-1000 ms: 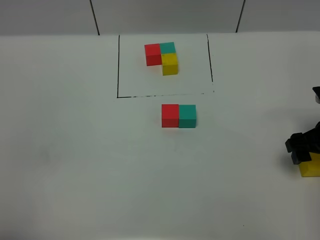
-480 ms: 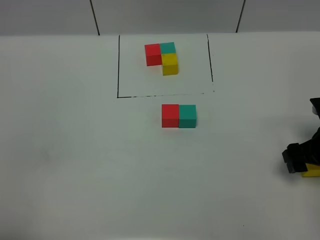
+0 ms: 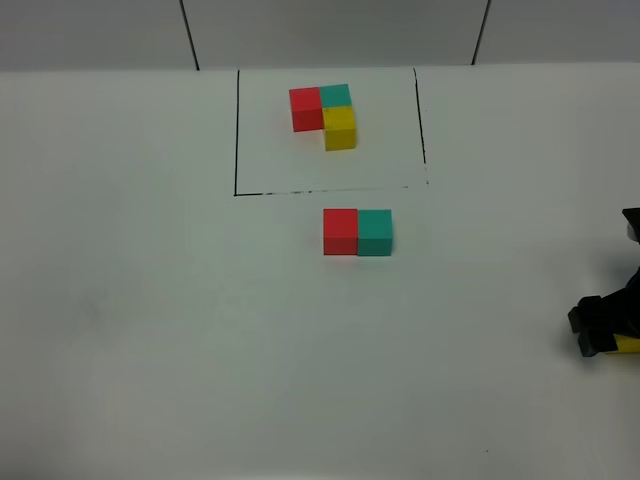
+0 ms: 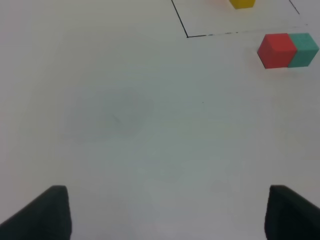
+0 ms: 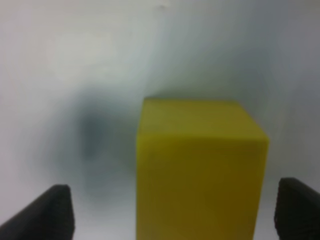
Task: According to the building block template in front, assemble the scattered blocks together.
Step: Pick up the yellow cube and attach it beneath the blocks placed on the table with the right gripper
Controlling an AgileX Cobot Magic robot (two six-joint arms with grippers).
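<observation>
The building block template [image 3: 324, 112] is an L of red, teal and yellow cubes inside a thin black rectangle at the far middle. Its yellow cube [image 4: 242, 3] shows in the left wrist view. Of the scattered blocks, the red block [image 3: 340, 231] and the teal block [image 3: 375, 232] sit joined side by side just in front of the frame; both red [image 4: 276, 50] and teal [image 4: 303, 48] show in the left wrist view. The yellow block [image 3: 629, 345] is at the far right edge, mostly hidden by my right gripper [image 3: 600, 328]. My right gripper [image 5: 175, 215] is open, with the yellow block [image 5: 200, 170] between its fingers. My left gripper [image 4: 170, 215] is open and empty over bare table.
The white table [image 3: 180, 330] stretches wide to the left and front. The frame's black line [image 3: 236, 130] is drawn flat on the surface. A grey wall with two dark seams [image 3: 189, 35] runs along the back.
My right gripper has sunk down and toward the front over the yellow block, which now shows less. The red and teal blocks have not moved.
</observation>
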